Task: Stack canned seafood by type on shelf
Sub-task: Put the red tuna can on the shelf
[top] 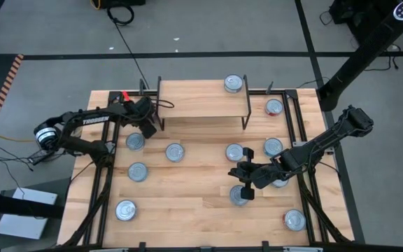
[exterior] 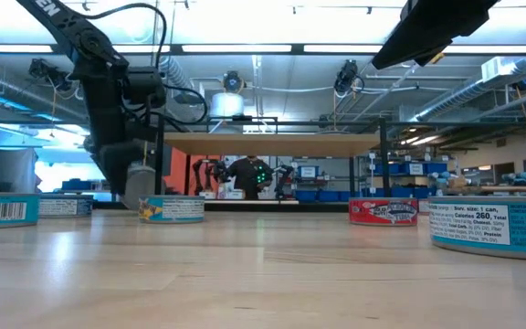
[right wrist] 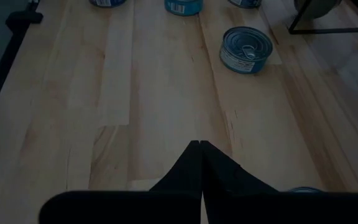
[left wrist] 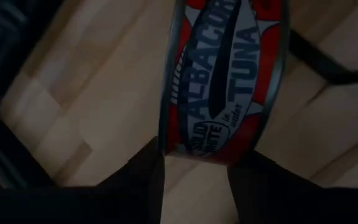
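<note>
Gripping a red albacore tuna can [left wrist: 225,81] between its fingers [left wrist: 135,180], the left gripper [top: 147,126] stood at the shelf's [top: 201,98] left end, the can on edge and near the tabletop [top: 194,210]. The step in hand was judged to be pickup. The next move called for lifting the can onto the shelf, where one silver-lidded can [top: 234,84] already sat. The right gripper [right wrist: 201,146], fully closed and empty, hovered over the table among the teal cans.

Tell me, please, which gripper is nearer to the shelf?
Left. The left gripper sits by the shelf at its left legs, around a red tuna can. The right gripper hangs shut over mid-table, well in front of the shelf.
</note>
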Tool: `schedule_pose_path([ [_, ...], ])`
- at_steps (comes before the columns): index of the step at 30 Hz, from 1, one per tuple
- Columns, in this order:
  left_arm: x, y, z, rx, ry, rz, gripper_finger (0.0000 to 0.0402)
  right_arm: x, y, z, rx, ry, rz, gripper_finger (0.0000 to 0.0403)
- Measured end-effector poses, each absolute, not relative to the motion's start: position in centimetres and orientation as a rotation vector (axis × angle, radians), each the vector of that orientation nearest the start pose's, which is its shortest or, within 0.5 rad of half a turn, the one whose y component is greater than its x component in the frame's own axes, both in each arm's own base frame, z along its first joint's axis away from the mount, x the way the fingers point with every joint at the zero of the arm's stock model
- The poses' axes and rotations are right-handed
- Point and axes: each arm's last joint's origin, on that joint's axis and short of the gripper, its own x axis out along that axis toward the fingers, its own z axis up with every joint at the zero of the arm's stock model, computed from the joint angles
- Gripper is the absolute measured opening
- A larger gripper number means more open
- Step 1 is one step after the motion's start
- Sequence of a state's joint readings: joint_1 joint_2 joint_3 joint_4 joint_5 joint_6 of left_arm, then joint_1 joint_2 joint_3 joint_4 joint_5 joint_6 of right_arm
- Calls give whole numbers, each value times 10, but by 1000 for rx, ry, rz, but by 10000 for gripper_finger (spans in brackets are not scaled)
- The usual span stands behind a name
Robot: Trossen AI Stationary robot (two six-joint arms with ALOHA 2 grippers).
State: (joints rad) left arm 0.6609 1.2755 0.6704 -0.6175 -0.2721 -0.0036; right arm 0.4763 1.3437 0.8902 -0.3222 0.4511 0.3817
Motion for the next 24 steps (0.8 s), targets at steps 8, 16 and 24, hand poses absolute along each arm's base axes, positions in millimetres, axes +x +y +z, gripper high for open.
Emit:
schedule_pose_path([
  [8, 160, 134, 199, -234, 1229, 826, 143, 249, 114, 242, 15, 683, -106, 7],
  [16, 143, 126, 252, -142, 1169, 971, 143, 249, 114, 242, 12, 682, -105, 7],
  [24, 133, 118, 325, -25, 984, 1057, 143, 250, 115, 243, 10, 670, -99, 7],
])
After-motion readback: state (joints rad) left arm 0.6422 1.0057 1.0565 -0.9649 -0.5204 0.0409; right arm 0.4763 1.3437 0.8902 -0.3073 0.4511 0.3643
